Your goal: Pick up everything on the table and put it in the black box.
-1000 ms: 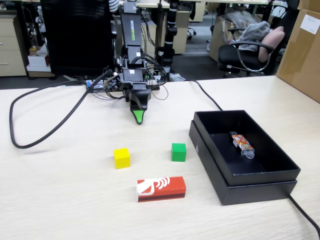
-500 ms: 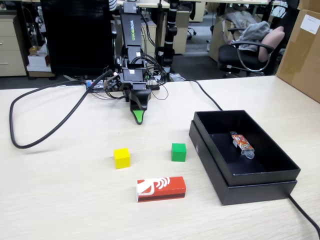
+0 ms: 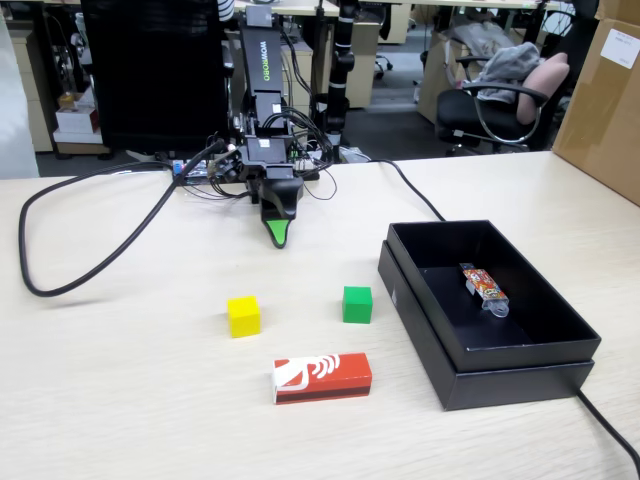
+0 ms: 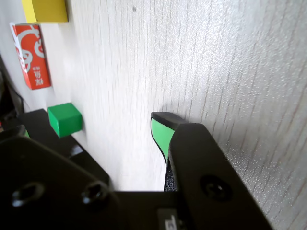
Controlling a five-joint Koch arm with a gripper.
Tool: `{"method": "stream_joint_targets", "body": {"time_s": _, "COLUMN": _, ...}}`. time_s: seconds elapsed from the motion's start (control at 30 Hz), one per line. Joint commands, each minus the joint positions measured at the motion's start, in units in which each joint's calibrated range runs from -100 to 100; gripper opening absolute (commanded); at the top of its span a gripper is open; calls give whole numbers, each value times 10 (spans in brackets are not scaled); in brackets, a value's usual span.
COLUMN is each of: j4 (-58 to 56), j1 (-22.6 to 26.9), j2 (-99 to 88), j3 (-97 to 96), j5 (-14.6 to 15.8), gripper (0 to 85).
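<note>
So in the fixed view the two cubes sit mid-table [image 3: 120, 400] — one cube [image 3: 243, 316] left, the other cube [image 3: 357, 304] right, well apart. The packet [image 3: 322, 377] lies in front, between them. The box [image 3: 455, 350] sits right of it all, with a small item [image 3: 484, 287] inside.

New pale grey shape [image 3: 12, 95] at the fixed view's left edge.

Bare table [image 3: 120, 380] lies between the gripper [image 3: 277, 240] and the yellow cube [image 3: 243, 316], green cube [image 3: 357, 304] and red packet [image 3: 322, 377], which sit well apart from one another. The black box [image 3: 430, 330] is open-topped, holding only an orange item [image 3: 484, 286]. A black cable [image 3: 70, 250] loops across the table's left side.
</note>
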Motion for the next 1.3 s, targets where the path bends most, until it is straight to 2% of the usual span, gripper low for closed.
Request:
{"method": "stream_joint_targets", "body": {"time_s": 0.0, "j4": -26, "j1": 1, "j2": 1, "j3": 17, "j5": 0, "gripper": 485}}
{"method": "stream_joint_targets", "body": {"time_s": 0.13, "j4": -116, "j1": 3, "j2": -21, "j3": 83, "j5": 7, "gripper": 485}}
{"method": "stream_joint_targets", "body": {"time_s": 0.3, "j4": -277, "j1": 24, "j2": -20, "j3": 230, "j5": 42, "gripper": 481}}
{"method": "stream_joint_targets", "body": {"time_s": 0.43, "j4": -332, "j1": 43, "j2": 2, "j3": 338, "j5": 56, "gripper": 477}}
{"method": "stream_joint_targets", "body": {"time_s": 0.53, "j4": -362, "j1": 49, "j2": 77, "j3": 430, "j5": 57, "gripper": 472}}
{"method": "stream_joint_targets", "body": {"time_s": 0.63, "j4": -477, "j1": 53, "j2": 233, "j3": 596, "j5": 64, "gripper": 459}}
{"method": "stream_joint_targets", "body": {"time_s": 0.7, "j4": -506, "j1": 53, "j2": 291, "j3": 650, "j5": 68, "gripper": 460}}
{"method": "stream_joint_targets", "body": {"time_s": 0.83, "j4": -541, "j1": 55, "j2": 447, "j3": 787, "j5": 73, "gripper": 457}}
{"method": "stream_joint_targets", "body": {"time_s": 1.27, "j4": -542, "j1": 71, "j2": 743, "j3": 968, "j5": 76, "gripper": 447}}
